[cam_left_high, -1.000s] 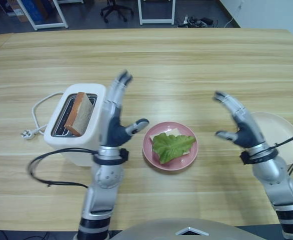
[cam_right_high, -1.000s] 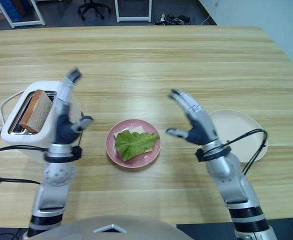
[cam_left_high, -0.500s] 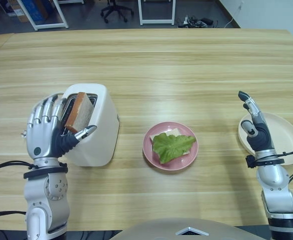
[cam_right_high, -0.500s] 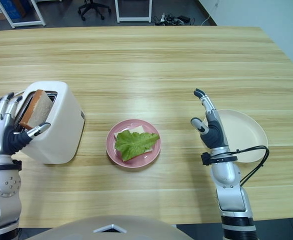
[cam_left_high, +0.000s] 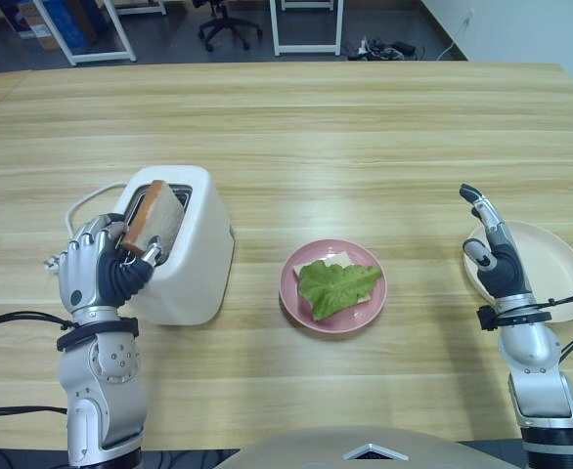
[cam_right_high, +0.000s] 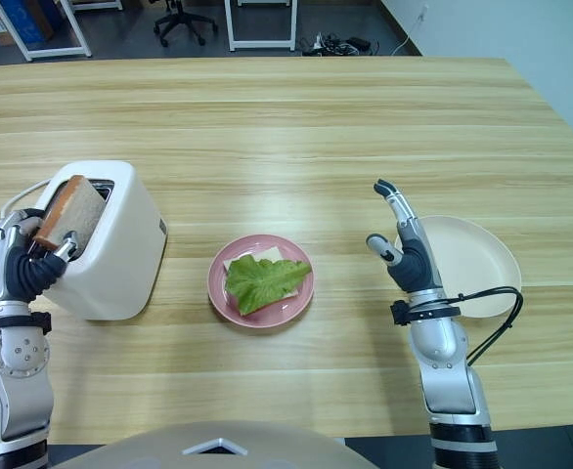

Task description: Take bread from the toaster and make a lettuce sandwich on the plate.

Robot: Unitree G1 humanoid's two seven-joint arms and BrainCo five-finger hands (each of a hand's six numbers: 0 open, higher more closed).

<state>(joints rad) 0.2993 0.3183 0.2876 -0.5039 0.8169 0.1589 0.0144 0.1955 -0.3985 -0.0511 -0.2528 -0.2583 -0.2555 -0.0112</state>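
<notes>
While the right hand (cam_left_high: 497,259) swings out to the side and parks upright beside the cream plate (cam_left_high: 560,264), fingers straight, close together and holding nothing, the left hand (cam_left_high: 99,274) does the real work. A second ago it stands spread between toaster (cam_left_high: 194,264) and pink plate (cam_left_high: 291,293); half a second ago it is round at the toaster's outer left side, fingers fanned; now they curl in, thumb and fingers closing on the lower corner of the slice of bread (cam_left_high: 157,217) that leans out of the slot. So the grasp looks nearly made, and the lift comes next.

On the pink plate the lettuce leaf (cam_left_high: 335,283) already lies over a lower slice (cam_left_high: 343,258), so this top slice should finish the sandwich.

What's in the way? The slice is still seated in the slot, tilted, and the toaster's body stands between the left hand and the pink plate, so the bread likely has to rise clear and pass over it. A sideways pull could drag the toaster along. Its power cord (cam_left_high: 76,210) loops on the table (cam_left_high: 345,147) just behind the hand; the cream plate is well apart
</notes>
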